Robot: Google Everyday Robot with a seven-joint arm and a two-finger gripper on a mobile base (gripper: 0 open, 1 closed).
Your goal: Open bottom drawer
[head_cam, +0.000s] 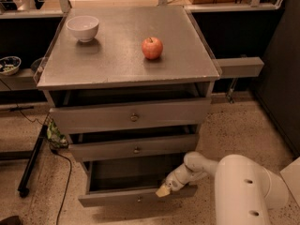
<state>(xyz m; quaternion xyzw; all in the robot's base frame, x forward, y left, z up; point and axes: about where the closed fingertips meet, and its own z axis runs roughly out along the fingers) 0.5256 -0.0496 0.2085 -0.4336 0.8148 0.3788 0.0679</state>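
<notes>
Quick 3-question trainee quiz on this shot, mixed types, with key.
1. True or false: the bottom grey flat-front drawer is pulled out further than the middle grey drawer.
2. Where is the robot's gripper? A) resting on the floor B) at the bottom drawer's front top edge C) on the middle drawer's knob
3. Fill in: on the grey cabinet top sit a white round bowl and a red ____.
Key: 1 true; 2 B; 3 apple.

No legible text, labels or numbers.
</notes>
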